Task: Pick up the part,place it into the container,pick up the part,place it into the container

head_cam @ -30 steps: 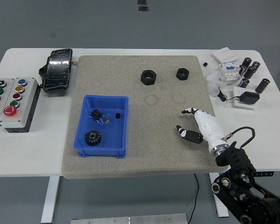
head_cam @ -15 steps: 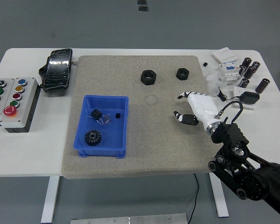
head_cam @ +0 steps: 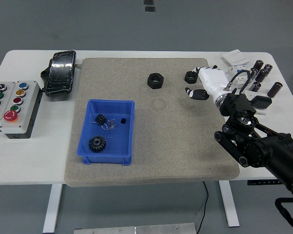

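2 black hex nuts lie on the grey felt mat (head_cam: 151, 146) at its far side: the larger nut (head_cam: 155, 80) slightly right of centre, the smaller nut (head_cam: 190, 77) to its right, well apart from each other. Right hand (head_cam: 206, 83), white with black fingertips, reaches in from the right on a black arm (head_cam: 254, 141) and sits just beside the smaller nut; its fingers (head_cam: 196, 93) are spread and slightly curled, holding nothing, with 1 fingertip close to the nut, though whether it touches cannot be told. Blue bin (head_cam: 107, 158) stands on the left half of the mat and holds 1 large black gear (head_cam: 96, 143) near its front left, 1 smaller black gear (head_cam: 100, 119) towards its back, 1 tiny black cube (head_cam: 122, 120) and a clear, thin item beside the small gear, too small to tell. White table (head_cam: 29, 161) carries the mat. Left of the mat are a grey box with coloured push buttons (head_cam: 12, 102) and a black wrapped object (head_cam: 59, 73). Right of the mat, near the far corner, lie several black cylinders (head_cam: 263, 73), a white device (head_cam: 240, 68) and a black adapter (head_cam: 261, 101). Left arm is out of view.
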